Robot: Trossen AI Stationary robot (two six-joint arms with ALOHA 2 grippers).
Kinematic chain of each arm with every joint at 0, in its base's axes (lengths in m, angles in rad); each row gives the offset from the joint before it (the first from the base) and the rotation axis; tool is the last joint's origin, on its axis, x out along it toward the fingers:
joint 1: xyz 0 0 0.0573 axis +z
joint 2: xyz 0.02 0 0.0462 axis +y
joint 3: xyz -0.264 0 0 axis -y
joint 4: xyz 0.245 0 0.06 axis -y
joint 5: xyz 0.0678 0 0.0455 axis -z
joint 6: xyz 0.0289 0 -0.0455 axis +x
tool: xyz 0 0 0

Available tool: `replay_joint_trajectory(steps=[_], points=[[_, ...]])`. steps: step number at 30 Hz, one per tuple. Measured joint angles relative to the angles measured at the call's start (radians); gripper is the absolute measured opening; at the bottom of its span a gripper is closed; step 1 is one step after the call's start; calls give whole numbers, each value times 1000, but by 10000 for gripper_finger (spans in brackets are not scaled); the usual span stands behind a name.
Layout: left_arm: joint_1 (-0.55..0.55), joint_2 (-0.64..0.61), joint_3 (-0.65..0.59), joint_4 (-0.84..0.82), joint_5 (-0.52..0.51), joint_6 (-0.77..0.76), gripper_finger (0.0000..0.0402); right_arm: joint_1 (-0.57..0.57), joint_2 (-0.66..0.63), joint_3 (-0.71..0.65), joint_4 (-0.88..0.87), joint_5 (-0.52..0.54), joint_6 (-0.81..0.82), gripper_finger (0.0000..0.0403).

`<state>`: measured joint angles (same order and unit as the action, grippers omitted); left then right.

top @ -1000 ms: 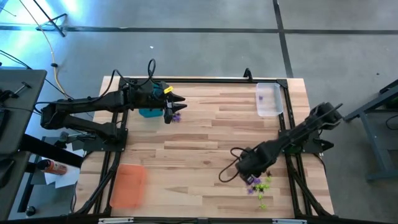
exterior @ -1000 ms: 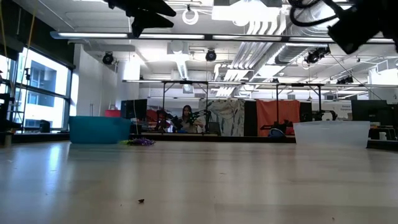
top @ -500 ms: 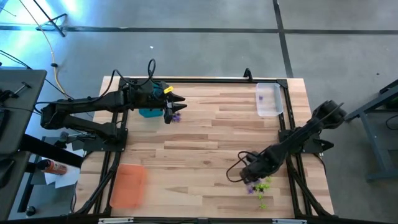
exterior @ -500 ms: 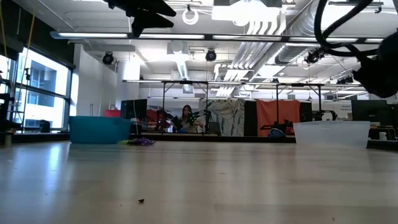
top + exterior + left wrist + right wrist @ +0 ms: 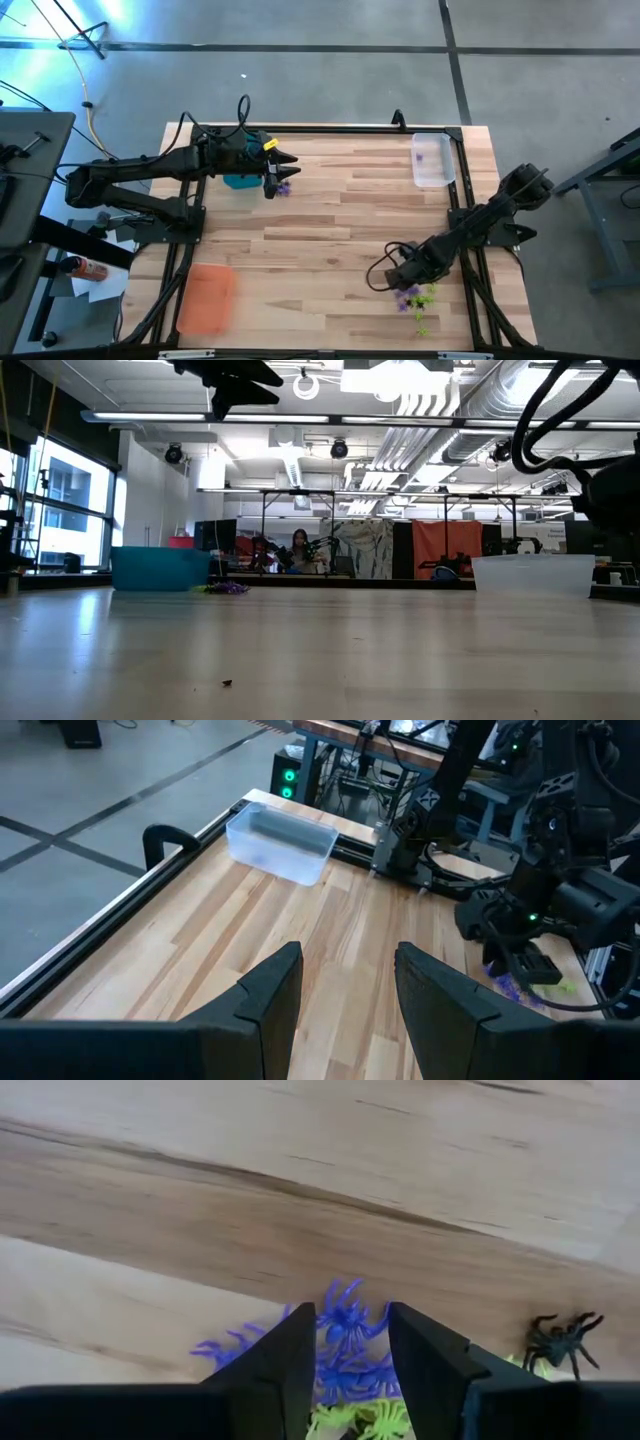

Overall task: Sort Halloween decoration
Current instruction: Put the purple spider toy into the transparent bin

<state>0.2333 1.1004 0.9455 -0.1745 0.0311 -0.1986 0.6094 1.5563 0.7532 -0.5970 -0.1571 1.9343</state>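
**Purple spiders under the right fingers**

Purple spiders (image 5: 345, 1350) sit in the pile at the tabletop's (image 5: 330, 225) five o'clock. The right gripper (image 5: 345, 1355) straddles them, fingers parted, nothing gripped yet. Next it likely pinches one and lifts. The left gripper (image 5: 345, 985) waits released at ten o'clock.

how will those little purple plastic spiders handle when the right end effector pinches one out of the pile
The tiny purple plastic spiders look light, so probably easy to lift. Their thin legs overlap in the pile, so neighbours may snag and come along. The right end effector dwarfs them, so a pinch may slip.
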Motion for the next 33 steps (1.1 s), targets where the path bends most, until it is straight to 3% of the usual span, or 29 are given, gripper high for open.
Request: replay_joint_trajectory(steps=[6, 12, 17, 26, 29, 33], points=[[0, 0, 0, 0, -1, 0, 149, -1, 22, 4, -5, -7, -4, 109], [2, -6, 0, 9, -3, 28, 149, 2, 2, 18, -83, 50, -69, 13], [3, -32, 1, 25, -13, 77, 149, -14, -109, 82, -214, 128, -170, 6], [5, -52, 1, 23, -22, 128, 149, -46, -417, 132, -358, 464, -273, 2], [5, -52, 1, 23, -21, 124, 149, -61, -468, 134, -420, 430, -279, 1], [5, -52, 1, 22, -22, 124, 149, -45, -470, 133, -479, 259, -268, 9]])
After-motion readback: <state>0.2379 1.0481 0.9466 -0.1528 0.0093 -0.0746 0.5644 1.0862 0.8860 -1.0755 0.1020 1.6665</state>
